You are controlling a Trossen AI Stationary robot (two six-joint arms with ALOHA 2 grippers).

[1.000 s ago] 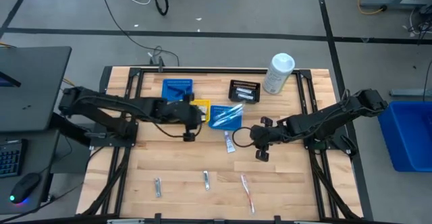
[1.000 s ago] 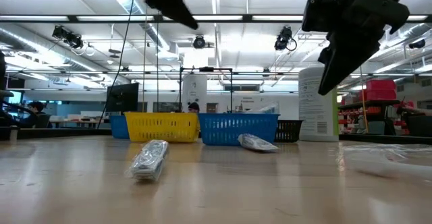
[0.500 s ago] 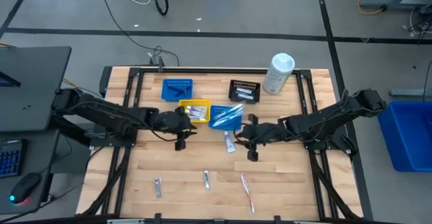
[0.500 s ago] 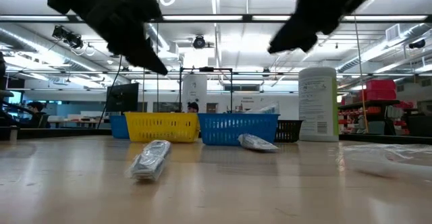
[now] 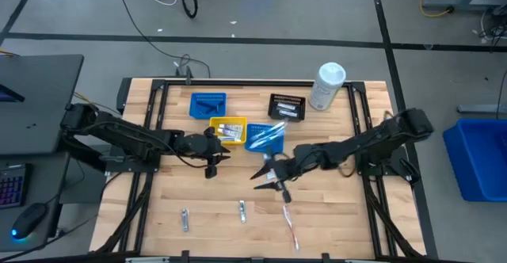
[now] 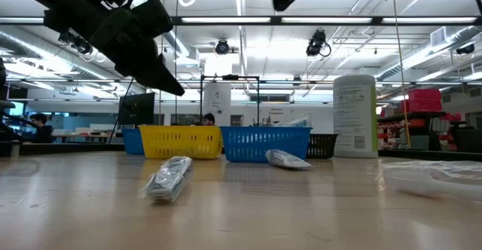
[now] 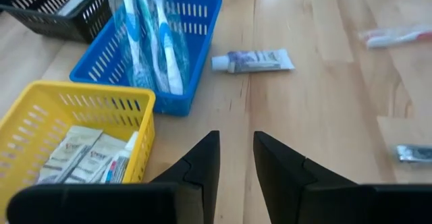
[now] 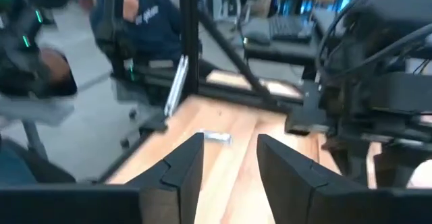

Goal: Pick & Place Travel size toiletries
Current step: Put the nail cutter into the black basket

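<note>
yellow slotted plastic bin: flat silvery packets. blue slotted bin: bagged toothbrushes. left claw, right claw: fingers apart, empty.

White canister; yellow bin

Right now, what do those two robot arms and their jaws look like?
Both are slim, dark, jointed arms with black cables along them. Each ends in a gripper, left gripper and right gripper, whose jaws are two flat, black, tapering fingers.
</note>
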